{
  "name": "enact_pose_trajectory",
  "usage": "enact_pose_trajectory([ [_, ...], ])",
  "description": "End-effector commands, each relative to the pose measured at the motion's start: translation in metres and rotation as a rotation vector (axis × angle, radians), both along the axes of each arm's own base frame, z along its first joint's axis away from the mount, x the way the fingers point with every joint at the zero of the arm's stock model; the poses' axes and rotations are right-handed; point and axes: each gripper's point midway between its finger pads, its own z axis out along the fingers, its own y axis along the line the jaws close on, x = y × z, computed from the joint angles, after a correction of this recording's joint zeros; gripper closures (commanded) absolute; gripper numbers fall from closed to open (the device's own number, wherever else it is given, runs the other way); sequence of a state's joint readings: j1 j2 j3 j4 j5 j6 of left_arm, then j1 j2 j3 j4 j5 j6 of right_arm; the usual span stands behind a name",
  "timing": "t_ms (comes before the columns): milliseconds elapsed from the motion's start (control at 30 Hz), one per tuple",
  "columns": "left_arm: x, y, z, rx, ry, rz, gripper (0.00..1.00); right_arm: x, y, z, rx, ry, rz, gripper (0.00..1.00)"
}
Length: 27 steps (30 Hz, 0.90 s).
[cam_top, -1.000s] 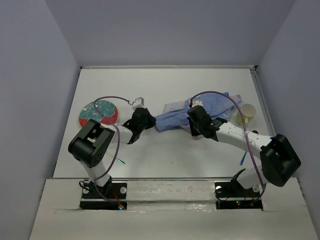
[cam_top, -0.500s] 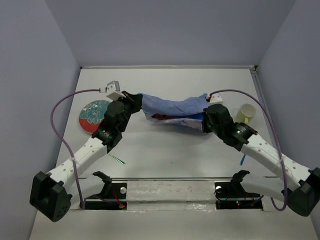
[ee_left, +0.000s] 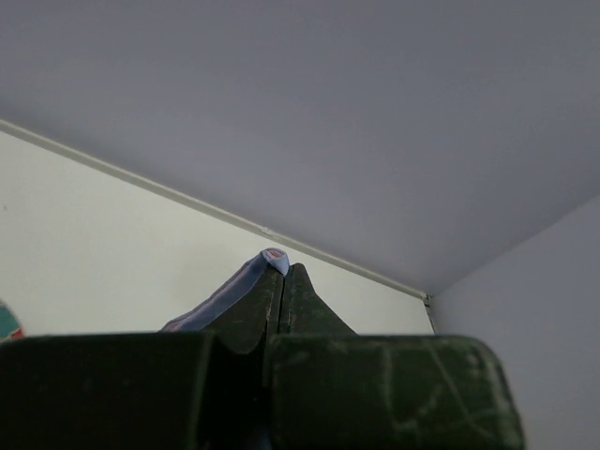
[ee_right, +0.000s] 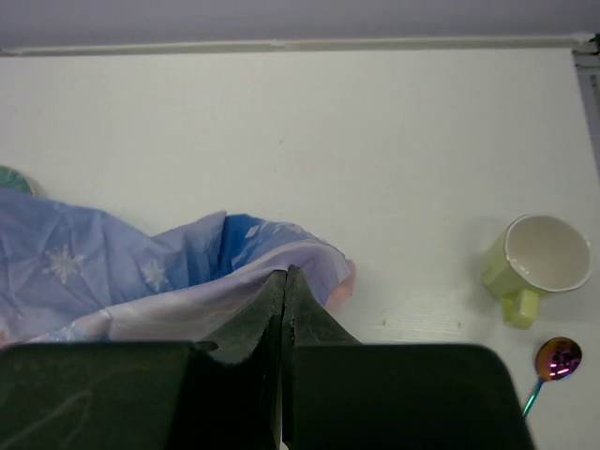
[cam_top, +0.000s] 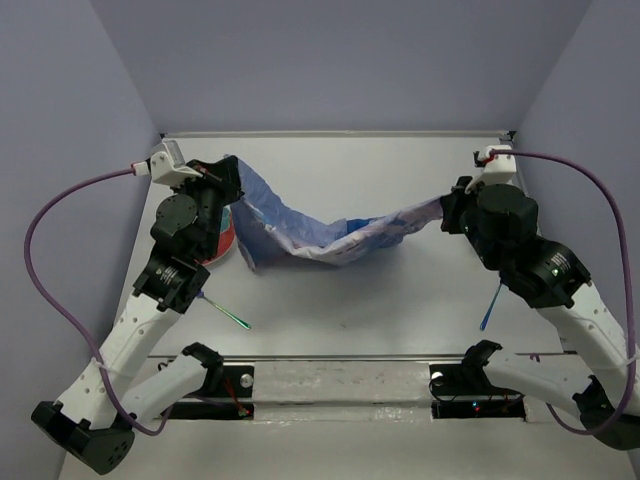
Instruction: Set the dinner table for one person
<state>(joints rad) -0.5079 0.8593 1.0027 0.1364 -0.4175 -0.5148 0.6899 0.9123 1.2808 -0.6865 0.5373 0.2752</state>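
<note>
Seen from above, the off-white counter (cam_top: 380, 300) carries, nearest the arm bases, a thin green-handled utensil (cam_top: 228, 315) on the left and a blue-handled spoon (cam_top: 490, 305) on the right. Further back, a blue snowflake cloth mat (cam_top: 300, 232) hangs in a sagging band between the two arms, lifted at both ends. Whether its low middle brushes the counter cannot be told. The left end effector (cam_top: 222, 175) is closed tight on one corner at the far left, above a patterned plate (cam_top: 215, 250). The right end effector (cam_top: 448, 208) is closed tight on the opposite end at the far right.

The mat looks light, thin and limp. It will likely droop, fold and wrinkle, so it is best pinched at its corners and drawn taut before it is laid flat. It does not seem fragile, though so small a pinch could slip.

The right wrist view shows what the arm hides from above: a pale green cup (ee_right: 539, 253) standing upright near the spoon's bowl. The left wrist view shows only a sliver of blue hem caught at the fingertips, with the far wall behind.
</note>
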Motion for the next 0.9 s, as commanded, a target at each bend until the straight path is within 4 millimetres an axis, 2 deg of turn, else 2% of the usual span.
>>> enact_pose_trajectory([
  [0, -0.013, 0.032, 0.02, 0.013, -0.04, 0.113, 1.0, -0.006, -0.033, 0.045, -0.032, -0.103, -0.113, 1.0],
  [133, -0.004, 0.034, 0.014, 0.025, -0.022, 0.114, 1.0, 0.008, -0.03, 0.055, -0.067, -0.119, -0.148, 1.0],
  [200, 0.0, 0.038, 0.019, 0.024, -0.025, 0.124, 1.0, 0.015, -0.034, 0.06, -0.109, -0.123, -0.19, 1.0],
  [267, 0.008, 0.046, 0.021, 0.03, -0.02, 0.13, 1.0, 0.023, -0.034, 0.071, -0.133, -0.136, -0.215, 1.0],
  [433, 0.017, 0.055, 0.028, 0.031, -0.016, 0.108, 1.0, 0.026, -0.057, 0.111, -0.154, -0.199, -0.3, 1.0],
  [567, 0.023, 0.056, 0.033, 0.042, -0.012, 0.104, 1.0, 0.032, -0.058, 0.137, -0.163, -0.24, -0.296, 1.0],
  [633, 0.031, 0.054, 0.036, 0.05, -0.007, 0.094, 1.0, 0.039, -0.056, 0.141, -0.18, -0.244, -0.302, 1.0],
  [700, 0.039, 0.055, 0.037, 0.06, -0.001, 0.097, 1.0, 0.054, -0.061, 0.141, -0.195, -0.242, -0.324, 1.0],
  [733, 0.041, 0.053, 0.045, 0.063, -0.012, 0.081, 1.0, 0.068, -0.06, 0.138, -0.211, -0.233, -0.326, 1.0],
  [800, 0.056, 0.052, 0.044, 0.062, 0.006, 0.065, 1.0, 0.093, -0.075, 0.14, -0.201, -0.243, -0.344, 1.0],
  [833, 0.065, 0.055, 0.052, 0.059, -0.005, 0.062, 1.0, 0.112, -0.075, 0.143, -0.191, -0.246, -0.347, 1.0],
  [867, 0.067, 0.058, 0.068, 0.056, -0.031, 0.066, 1.0, 0.126, -0.085, 0.147, -0.189, -0.252, -0.346, 1.0],
])
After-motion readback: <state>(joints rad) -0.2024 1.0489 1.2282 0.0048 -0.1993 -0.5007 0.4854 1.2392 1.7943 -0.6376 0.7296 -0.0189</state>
